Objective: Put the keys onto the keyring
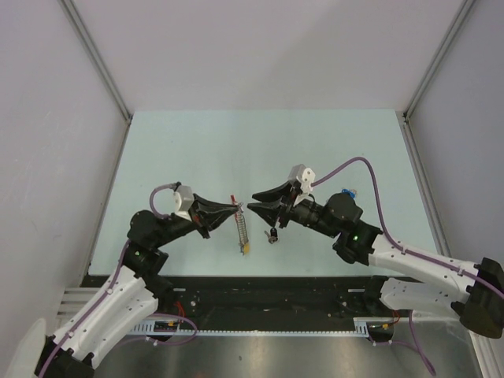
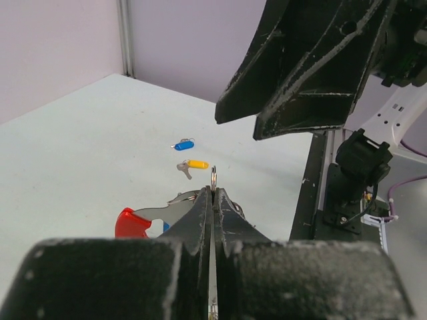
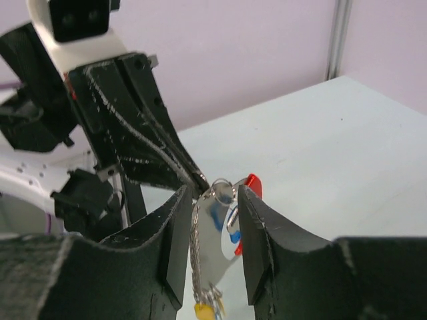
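Gripping the keyring (image 1: pixel 242 228) in our tightly closed left gripper (image 1: pixel 235 206), we hang it long-axis downward above the table (image 1: pixel 197 150), midway along its near edge, while our part-open, empty right gripper (image 1: pixel 252 206) is just short of its top.

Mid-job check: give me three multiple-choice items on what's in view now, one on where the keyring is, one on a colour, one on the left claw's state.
1. Where is the keyring?
A. lying flat by the far wall
B. held up at the left claw's tip
C. inside a box

2. What colour is the ring's curved section?
A. green
B. white
C. red

3. How is the left claw?
A. shut on the keyring
B. wide open
C. out of view

Answers:
1 B: the right wrist view shows it pinched at that tip, just beyond the open right claw's tips.
2 C: it is red in both wrist views.
3 A: the left wrist view shows the claw closed on the ring's rim.
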`<action>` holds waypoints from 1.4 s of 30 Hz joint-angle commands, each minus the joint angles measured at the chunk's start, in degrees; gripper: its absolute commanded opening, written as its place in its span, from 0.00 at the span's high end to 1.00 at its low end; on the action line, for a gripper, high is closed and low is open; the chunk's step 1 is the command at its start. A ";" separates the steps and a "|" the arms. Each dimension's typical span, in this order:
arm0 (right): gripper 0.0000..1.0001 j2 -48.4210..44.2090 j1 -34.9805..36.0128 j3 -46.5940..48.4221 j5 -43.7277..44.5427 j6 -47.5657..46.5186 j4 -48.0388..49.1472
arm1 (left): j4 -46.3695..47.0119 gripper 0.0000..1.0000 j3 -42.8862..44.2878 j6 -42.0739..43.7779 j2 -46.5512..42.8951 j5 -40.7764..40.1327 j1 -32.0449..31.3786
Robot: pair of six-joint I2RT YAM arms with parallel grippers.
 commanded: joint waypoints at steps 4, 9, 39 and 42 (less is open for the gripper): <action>0.63 2.40 2.24 -1.38 10.37 6.70 11.22 | 4.04 1.00 -0.04 -0.51 -1.93 -1.45 -0.32; 0.63 4.42 3.03 -1.37 10.02 7.67 13.15 | 3.42 1.00 0.13 -0.07 -1.84 -1.80 -0.23; 0.73 10.14 5.76 -1.37 16.51 8.72 16.50 | 2.90 1.00 0.22 0.11 -2.28 -3.03 -0.23; 0.75 10.84 6.29 -1.37 17.66 8.46 17.46 | 2.98 1.00 0.22 0.19 -2.37 -2.85 -0.23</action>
